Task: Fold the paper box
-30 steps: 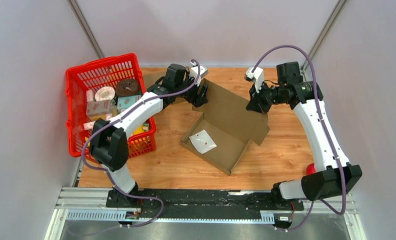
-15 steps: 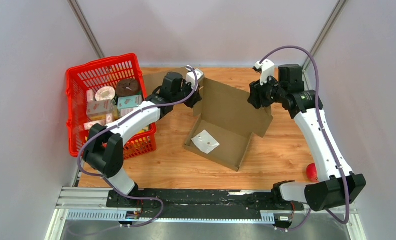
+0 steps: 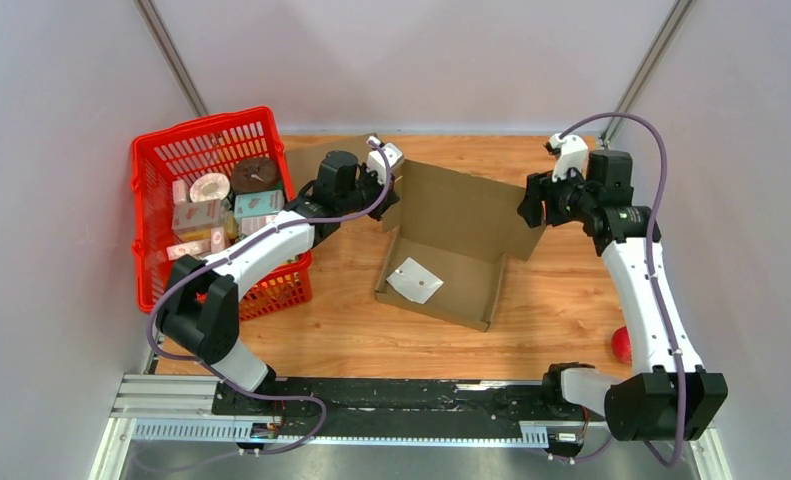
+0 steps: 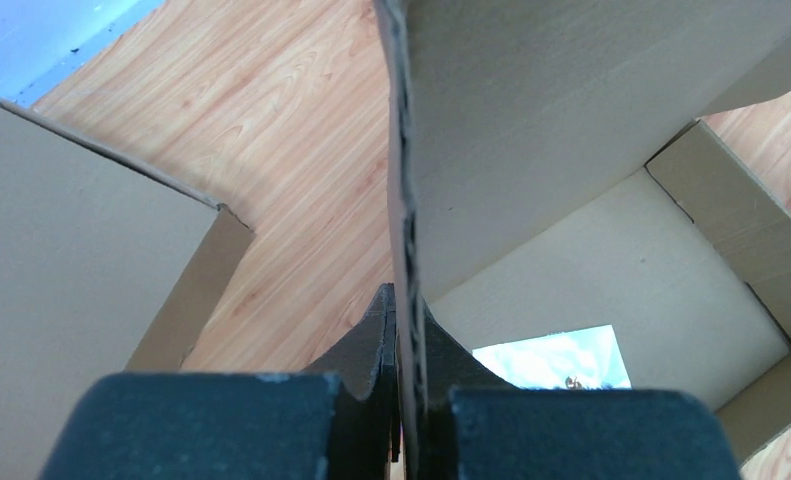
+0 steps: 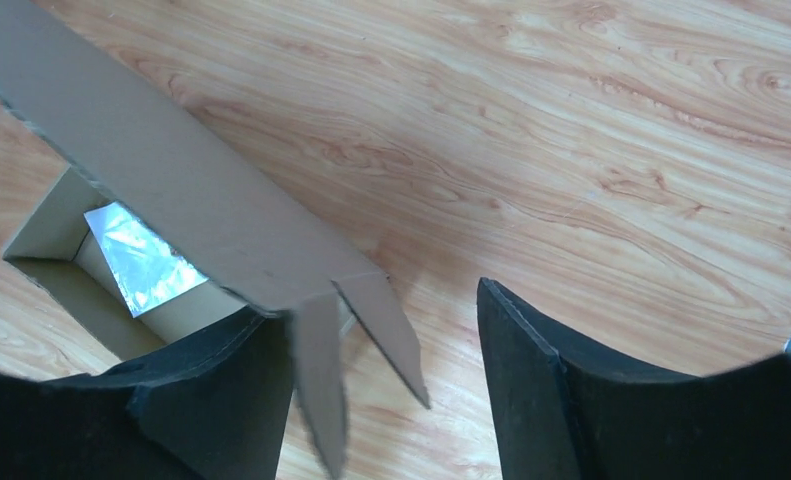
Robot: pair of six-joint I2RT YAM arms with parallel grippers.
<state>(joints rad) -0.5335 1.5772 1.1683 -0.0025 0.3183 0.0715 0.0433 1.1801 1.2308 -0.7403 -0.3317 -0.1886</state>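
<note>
One box (image 3: 458, 215), lid raised, centre frame: left gripper (image 4: 401, 310) pinches lid edge; right gripper (image 5: 373, 305) wide open beside corner flap. Upper left: basket (image 3: 203, 122), labels (image 3: 199, 215) too small to read.

I count one paper box (image 3: 451, 250), one shiny packet (image 3: 416, 283) in it, one flat cardboard sheet (image 4: 71, 260), one red basket (image 3: 203, 122), one red ball (image 3: 622, 345), and two tools: the left tool (image 4: 406, 315) and the right tool (image 5: 376, 305).
</note>
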